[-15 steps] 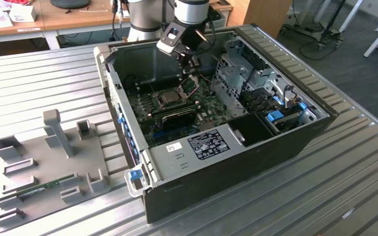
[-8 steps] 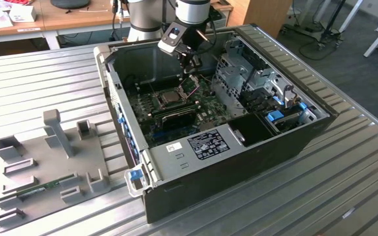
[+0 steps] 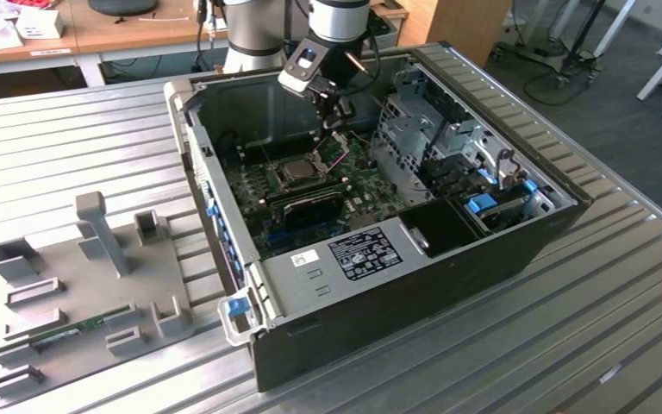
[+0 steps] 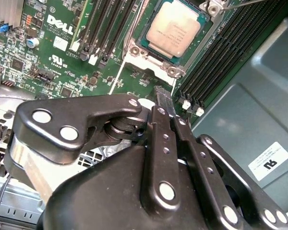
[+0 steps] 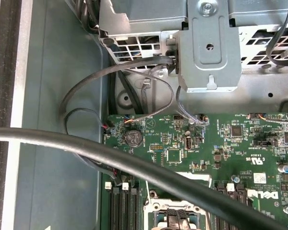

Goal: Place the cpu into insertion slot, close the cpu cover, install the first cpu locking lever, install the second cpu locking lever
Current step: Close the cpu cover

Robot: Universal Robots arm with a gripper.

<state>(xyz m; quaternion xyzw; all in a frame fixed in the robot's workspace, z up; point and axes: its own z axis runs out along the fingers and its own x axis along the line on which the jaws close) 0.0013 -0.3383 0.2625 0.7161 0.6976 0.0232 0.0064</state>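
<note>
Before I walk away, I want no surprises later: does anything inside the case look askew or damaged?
Nothing stands out. In the second wrist view the cpu lies flat and square in the insertion slot, with no damage showing on the motherboard. The gripper hangs shut beside the slot's corner.

Open above cpu [image 4: 175, 29]; drive cage [image 3: 423, 129], cable [image 5: 134, 160] nearby.

A brand logo in white letters [image 4: 62, 23] is printed on the green motherboard [image 4: 43, 72], seen in both wrist views. Faint grey print is carried on the cpu [image 4: 178, 28]. A white sticker with a black mark [image 4: 270, 160] is stuck on the case's inner wall. In the exterior view, a black label [image 3: 365, 253] and a small white sticker [image 3: 306, 259], both too small to be read, are set on a silver panel [image 3: 308, 289].
</note>
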